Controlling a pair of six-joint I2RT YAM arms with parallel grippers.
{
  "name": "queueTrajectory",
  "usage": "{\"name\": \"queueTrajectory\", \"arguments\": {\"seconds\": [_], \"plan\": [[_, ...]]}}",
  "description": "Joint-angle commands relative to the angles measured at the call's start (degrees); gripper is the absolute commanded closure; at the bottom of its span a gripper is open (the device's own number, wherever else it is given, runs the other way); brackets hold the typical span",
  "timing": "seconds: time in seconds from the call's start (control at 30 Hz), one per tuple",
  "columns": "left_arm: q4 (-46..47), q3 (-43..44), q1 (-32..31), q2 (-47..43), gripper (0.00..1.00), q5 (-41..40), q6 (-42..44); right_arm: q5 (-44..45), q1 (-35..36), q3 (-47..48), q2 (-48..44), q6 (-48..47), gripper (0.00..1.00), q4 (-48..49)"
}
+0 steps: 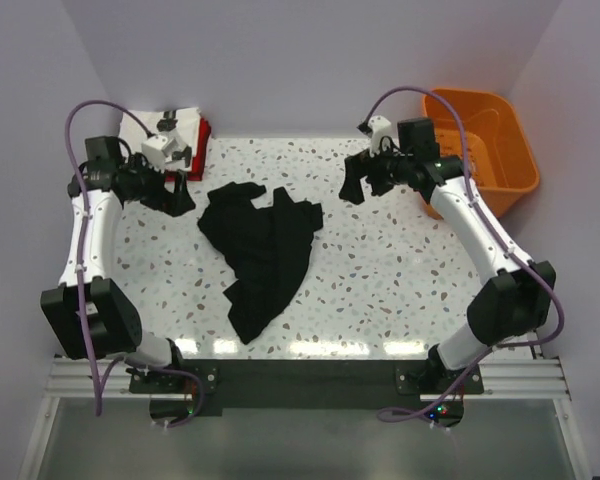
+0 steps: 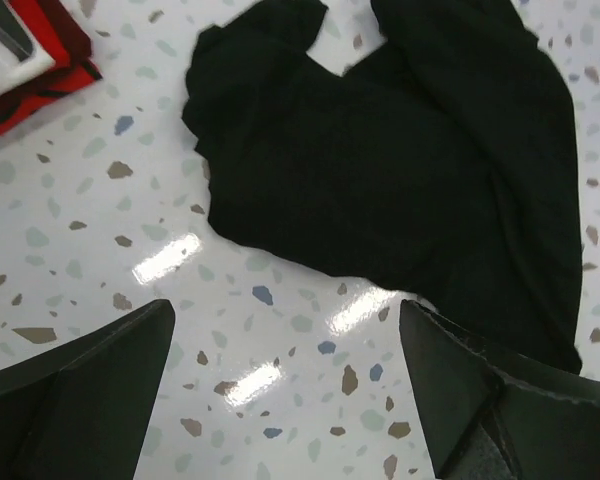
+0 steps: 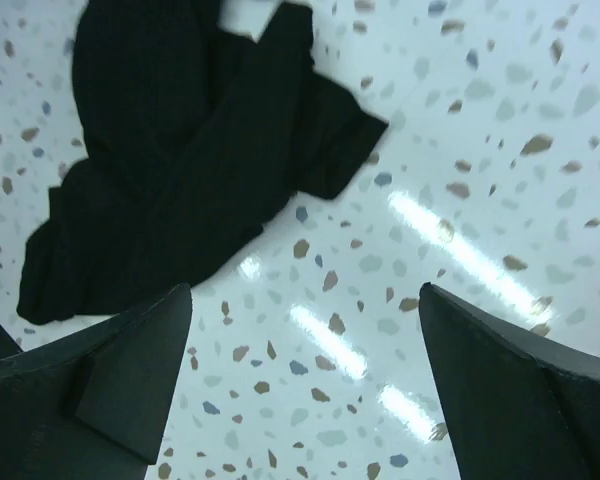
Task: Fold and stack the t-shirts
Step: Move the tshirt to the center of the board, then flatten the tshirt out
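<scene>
The left end effector (image 1: 170,195) hangs spread and empty well above the desk (image 1: 380,270), and in the left wrist view its two dark fingers (image 2: 90,390) frame bare speckled surface, with nothing between them. The right end effector (image 1: 365,180) is likewise spread wide and holds nothing, and it sits over the far right part of the desk. Between the two lies the black t-shirt (image 1: 265,250), crumpled and unfolded. It is bunched into overlapping layers that taper toward the near edge, and its nearest folds lie just beyond each set of fingertips. At the far left corner, close behind the left arm, the white t-shirt (image 1: 180,120) rests on the red t-shirt (image 1: 202,135) as a small folded stack. The orange basket (image 1: 490,140) stands off the far right corner. The main risk, as I judge it, is a pinch that takes several layers or a mid-fold instead of a clean hem or shoulder, so the shirt would lift as a twisted lump. The uniform black cloth hides its seams. A wide swing of the left arm could also nudge the stack. The count is two end effectors, three t-shirts (one black, one white, one red) and one basket.
</scene>
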Motion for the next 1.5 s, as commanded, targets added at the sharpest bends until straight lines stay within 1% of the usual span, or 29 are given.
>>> {"name": "queueTrajectory", "arguments": {"seconds": [0.0,0.07,0.13,0.2,0.23,0.3,0.33,0.4,0.57,0.6,0.67,0.73,0.77,0.8,0.87,0.9,0.93,0.97,1.03,1.07,1.1,1.13,1.17,1.2,1.27,1.3,1.33,1.4,1.47], "plan": [[-3.68,-6.48,-3.03,-3.51,0.0,-1.94,11.57,1.58,0.71,-2.55,2.63,-1.26,0.01,-3.0],[-4.3,-9.04,-6.19,-4.04,0.0,-2.91,14.91,1.76,1.24,-4.13,6.22,-0.81,0.02,-2.38],[-4.3,-13.25,-8.65,-4.22,0.03,-4.23,17.02,2.29,2.12,-4.92,8.95,1.21,0.04,0.33],[-2.99,-16.16,-12.34,-4.39,0.07,-5.71,16.77,2.64,2.99,-4.4,12.98,2.79,0.06,2.18],[-0.46,-18.7,-13.22,-4.48,0.09,-6.16,15.12,2.99,3.26,-3.35,14.31,3.23,0.09,4.11],[2.89,-20.13,-13.23,-4.13,0.11,-6.86,12.65,3.61,3.88,-1.68,18.69,4.55,0.11,5.96],[6.3,-20.22,-13.23,-3.78,0.12,-7.48,11.33,3.52,3.88,-0.54,20.11,4.55,0.14,7.28],[9.57,-19.17,-13.23,-1.24,0.15,-9.58,6.77,2.57,4.23,4.2,25.37,8.32,0.15,7.47],[16.08,-9.51,-13.23,8.95,0.14,-15.29,-1.15,1.15,6.95,14.22,33.65,10.35,0.18,9.13],[17.92,-6.19,-13.15,10.53,0.13,-16.09,-2.99,1.15,7.83,16.76,36.01,10.36,0.18,9.4],[19.08,-2.31,-13.23,15.89,0.11,-17.58,-4.06,1.15,8.53,19.49,38.31,10.62,0.18,9.31],[18.64,4.46,-13.15,22.28,0.1,-18.03,-4.76,0.98,9.5,23.09,41.29,10.79,0.2,8.52],[18.55,6.74,-13.14,24.33,0.1,-18.64,-5.11,0.97,9.85,24.24,42.35,10.71,0.23,8.0],[17.68,11.29,-13.23,26.35,0.1,-18.38,-5.38,1.06,10.03,25.82,43.15,10.62,0.29,6.86],[17.15,14.92,-13.23,31.62,0.1,-16.55,-5.73,0.71,10.12,26.8,44.99,9.92,0.35,5.36],[16.36,17.81,-13.23,33.21,0.1,-16.1,-5.82,0.62,10.12,26.54,45.17,9.66,0.43,4.57],[16.18,19.4,-14.54,35.66,0.1,-16.18,-5.91,0.19,10.12,26.1,44.83,9.04,0.47,4.3],[16.0,19.42,-14.64,36.64,0.1,-16.18,-5.91,-0.25,10.21,25.75,44.48,8.78,0.49,3.95],[14.95,20.21,-14.9,38.75,0.13,-16.01,-5.12,-0.87,10.12,24.0,43.69,7.99,0.59,2.64],[14.51,20.12,-14.9,39.02,0.15,-15.75,-4.94,-0.96,10.12,23.38,42.55,6.94,0.62,2.02],[13.29,19.86,-14.81,39.2,0.23,-15.4,-4.07,-1.13,10.12,22.51,42.02,6.41,0.67,0.89],[12.58,19.6,-14.9,39.03,0.28,-14.35,-3.54,-1.14,10.03,22.15,41.4,5.88,0.72,0.26],[11.71,18.9,-14.9,38.59,0.34,-13.82,-2.93,-1.4,9.86,21.88,40.96,5.26,0.81,-0.52],[10.39,18.28,-14.73,38.06,0.53,-13.55,-1.96,-1.49,9.77,21.53,40.0,5.35,1.0,-2.45],[9.94,15.75,-14.46,35.17,0.68,-13.11,-1.16,-1.49,9.07,21.18,38.85,2.72,1.0,-4.48],[9.59,14.68,-13.77,33.85,0.81,-12.67,-0.47,-1.84,8.72,20.57,37.11,2.1,1.0,-6.31],[9.33,13.63,-13.67,30.62,0.87,-12.15,-0.2,-1.75,8.28,20.3,36.22,1.31,1.0,-7.29],[8.88,10.12,-11.05,24.83,1.0,-10.74,0.5,-1.31,6.79,19.08,32.37,-1.59,1.0,-10.53],[7.14,5.81,-9.55,20.68,1.0,-10.3,1.64,-0.35,4.94,17.5,29.28,-5.62,1.0,-14.74]]}}
